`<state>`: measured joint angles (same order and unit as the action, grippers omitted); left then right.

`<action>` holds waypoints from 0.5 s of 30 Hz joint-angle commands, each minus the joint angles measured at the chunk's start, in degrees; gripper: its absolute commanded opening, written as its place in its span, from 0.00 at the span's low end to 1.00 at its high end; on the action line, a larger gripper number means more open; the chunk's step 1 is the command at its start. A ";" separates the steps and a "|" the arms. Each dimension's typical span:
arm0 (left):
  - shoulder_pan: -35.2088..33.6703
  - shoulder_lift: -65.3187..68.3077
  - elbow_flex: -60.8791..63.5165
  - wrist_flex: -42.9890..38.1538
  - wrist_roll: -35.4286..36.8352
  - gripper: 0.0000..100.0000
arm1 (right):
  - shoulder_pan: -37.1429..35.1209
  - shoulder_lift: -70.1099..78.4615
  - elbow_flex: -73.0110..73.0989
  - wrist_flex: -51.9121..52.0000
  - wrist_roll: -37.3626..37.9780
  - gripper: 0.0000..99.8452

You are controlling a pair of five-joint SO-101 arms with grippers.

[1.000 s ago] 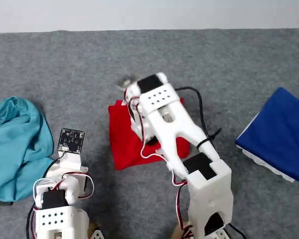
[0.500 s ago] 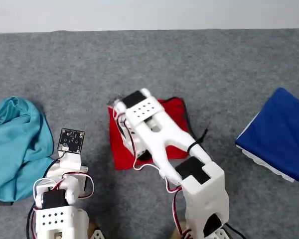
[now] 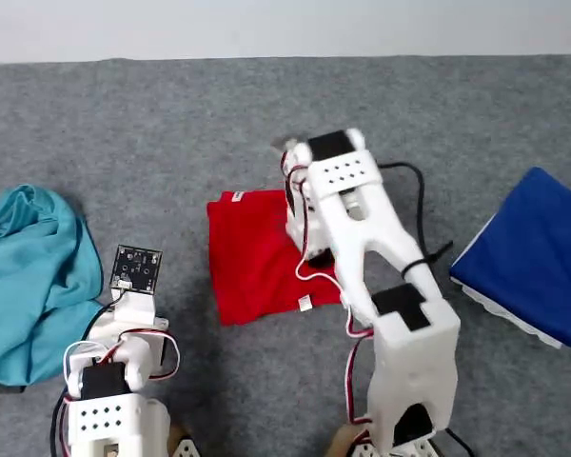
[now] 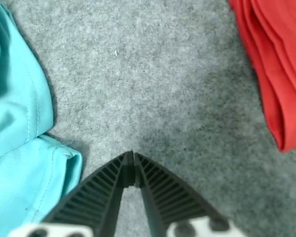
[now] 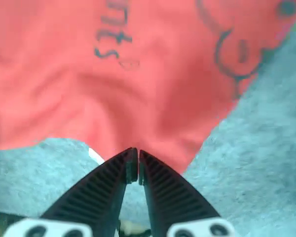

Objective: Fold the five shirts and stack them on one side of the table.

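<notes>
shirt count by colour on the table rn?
teal crumpled shirt: 1
red folded shirt: 1
blue folded shirt: 1
white fabric layer under the blue one: 1, can't tell if it's a separate shirt
Total: 3 definite shirts, 4 fabric pieces

Folded red shirt (image 3: 252, 262) mid-table, crumpled teal shirt (image 3: 24, 276) left, folded blue shirt (image 3: 533, 252) right.
</notes>
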<state>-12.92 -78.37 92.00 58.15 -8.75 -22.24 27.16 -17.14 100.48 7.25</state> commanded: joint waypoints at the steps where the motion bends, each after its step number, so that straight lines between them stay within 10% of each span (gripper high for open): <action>1: 0.35 -0.44 -0.22 -0.97 0.35 0.01 | -1.54 2.42 3.08 1.80 0.70 0.01; 15: 0.35 -0.44 -0.22 -0.97 0.35 0.01 | -3.12 -10.07 -1.14 -0.31 0.88 0.01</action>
<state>-12.92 -78.37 92.00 58.15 -8.75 -24.97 24.09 -12.92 100.22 7.60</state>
